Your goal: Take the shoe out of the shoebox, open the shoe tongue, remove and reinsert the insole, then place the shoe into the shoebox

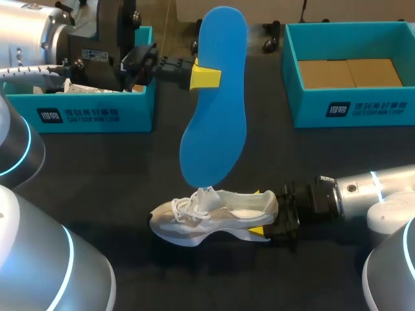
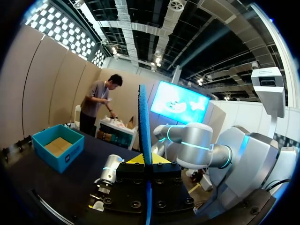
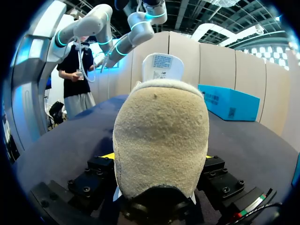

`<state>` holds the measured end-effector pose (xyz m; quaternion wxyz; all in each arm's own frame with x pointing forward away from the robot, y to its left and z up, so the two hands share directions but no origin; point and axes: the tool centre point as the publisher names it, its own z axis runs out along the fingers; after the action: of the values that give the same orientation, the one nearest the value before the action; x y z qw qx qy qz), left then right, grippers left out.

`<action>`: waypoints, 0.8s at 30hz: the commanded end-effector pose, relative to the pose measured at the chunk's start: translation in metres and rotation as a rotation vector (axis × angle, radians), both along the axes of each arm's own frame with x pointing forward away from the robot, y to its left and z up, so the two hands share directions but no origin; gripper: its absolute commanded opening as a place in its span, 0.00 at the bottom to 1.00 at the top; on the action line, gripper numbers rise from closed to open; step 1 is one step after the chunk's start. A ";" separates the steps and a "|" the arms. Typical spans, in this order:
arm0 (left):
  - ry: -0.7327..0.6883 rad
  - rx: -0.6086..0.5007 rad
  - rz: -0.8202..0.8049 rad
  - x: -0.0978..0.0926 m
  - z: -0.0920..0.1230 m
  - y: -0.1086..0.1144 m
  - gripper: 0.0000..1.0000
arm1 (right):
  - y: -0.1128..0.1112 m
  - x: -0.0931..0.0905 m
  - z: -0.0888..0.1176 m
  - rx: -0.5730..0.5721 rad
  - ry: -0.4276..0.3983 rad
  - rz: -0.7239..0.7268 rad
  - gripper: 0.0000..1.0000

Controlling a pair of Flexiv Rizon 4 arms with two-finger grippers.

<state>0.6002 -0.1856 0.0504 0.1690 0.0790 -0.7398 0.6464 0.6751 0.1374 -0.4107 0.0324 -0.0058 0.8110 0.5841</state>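
A blue insole hangs upright above the table, toe end down, well above the shoe. My left gripper is shut on its upper part; in the left wrist view the insole stands edge-on between the yellow tips of that gripper. The white and beige shoe rests on its sole on the black table, toe pointing left. My right gripper holds its heel from both sides. In the right wrist view the heel fills the gap of the gripper, with the tongue raised beyond.
A teal shoebox stands at the back left behind my left arm. A second teal box with brown cardboard inside stands at the back right, also seen as the teal box in the left wrist view.
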 end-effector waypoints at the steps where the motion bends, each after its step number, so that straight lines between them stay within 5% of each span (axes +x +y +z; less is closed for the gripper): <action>1: 0.000 0.002 -0.004 0.002 0.000 -0.002 0.00 | 0.002 0.000 -0.003 -0.005 0.001 0.001 0.00; 12: 0.000 0.002 -0.004 0.002 0.000 -0.002 0.00 | 0.003 0.001 -0.003 -0.007 0.000 0.007 0.00; 13: 0.000 0.002 -0.004 0.002 0.000 -0.002 0.00 | 0.002 0.001 -0.003 -0.011 -0.001 0.008 0.21; 15: 0.000 0.002 -0.004 0.002 0.000 -0.002 0.00 | 0.001 0.003 -0.002 -0.028 0.000 0.005 1.00; 24: 0.000 0.002 -0.004 0.002 0.000 -0.002 0.00 | -0.017 0.006 0.006 -0.113 -0.001 -0.033 1.00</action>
<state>0.6005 -0.1857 0.0505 0.1692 0.0789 -0.7398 0.6464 0.6845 0.1260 -0.4127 0.0439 0.0044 0.8331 0.5513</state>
